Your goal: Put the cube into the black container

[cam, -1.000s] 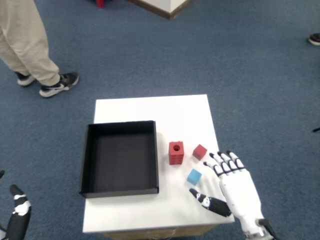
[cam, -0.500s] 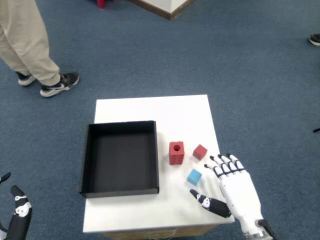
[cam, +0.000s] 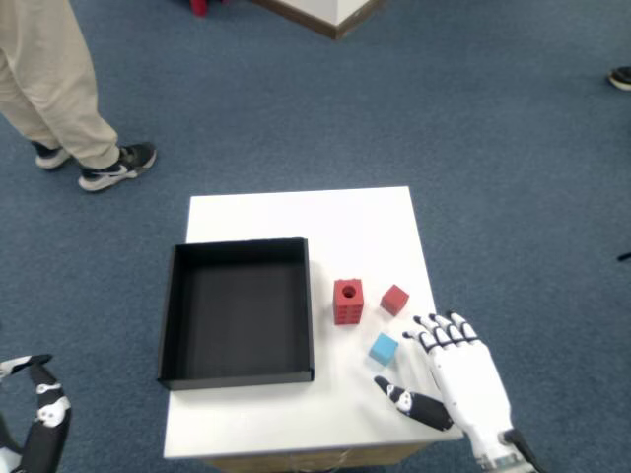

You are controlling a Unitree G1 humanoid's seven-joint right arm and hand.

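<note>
A small red cube (cam: 394,299) lies on the white table (cam: 296,212), right of a taller red block with a hole (cam: 347,301). A small blue cube (cam: 384,348) sits just below them. The black container (cam: 237,310) stands empty on the table's left half. My right hand (cam: 455,379) hovers at the table's front right corner, open, fingers spread and pointing away, thumb stretched left below the blue cube. Its fingertips are just right of the blue cube and below the red cube, holding nothing.
A person's legs and dark shoes (cam: 116,165) stand on the blue carpet beyond the table's left side. The other hand (cam: 39,419) shows at the lower left, off the table. A wooden furniture corner (cam: 330,12) is at the top.
My right hand has lowered slightly toward the table top. The left hand has risen a little at the lower left. The cubes and container have not moved.
</note>
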